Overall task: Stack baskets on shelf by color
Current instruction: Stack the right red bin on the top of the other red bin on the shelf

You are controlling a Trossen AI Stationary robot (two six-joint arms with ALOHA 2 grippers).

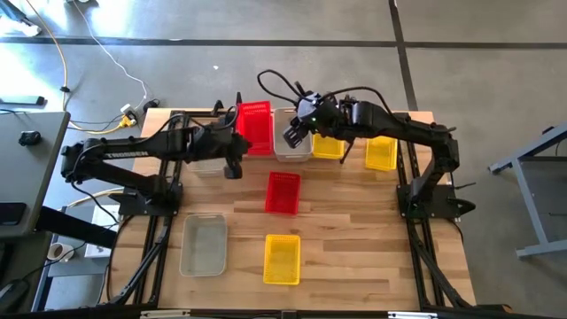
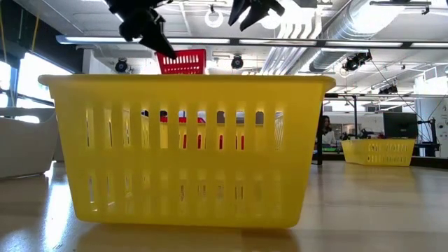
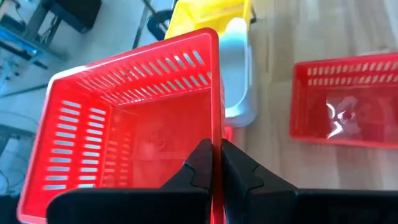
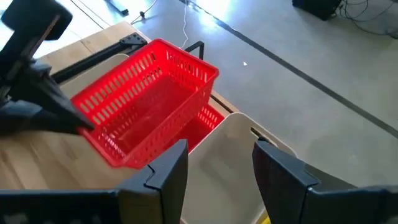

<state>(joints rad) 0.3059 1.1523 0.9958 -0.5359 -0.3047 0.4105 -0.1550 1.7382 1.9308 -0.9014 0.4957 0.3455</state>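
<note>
Pale butcher-block planks make up the desk [image 1: 354,257], standing on a grey concrete floor [image 1: 461,53] crossed by dark seams. At upper centre of the high view, the left gripper [image 3: 216,163] has its jaws pinched flat on the thin rim of a red basket [image 1: 254,126], a glossy rectangular plastic tub with slotted mesh walls, held lifted and tilted above the back edge of the desk. Under it, in the right wrist view, another red basket [image 4: 207,122] shows on the shelf, whose black rod frame [image 4: 194,47] peeks out behind. Just right of the held one sits an opaque grey basket [image 1: 292,146], smooth-walled with rounded corners. The right gripper [image 4: 216,163] hovers over that grey basket with jaws part open, gripping nothing. Further right along the back are two yellow baskets [image 1: 381,152]. At mid-frame a lone red basket [image 1: 283,192] lies on the planks; lower down sit a yellow slotted basket [image 1: 282,259] and, at lower left, a second grey basket [image 1: 204,245].
</note>
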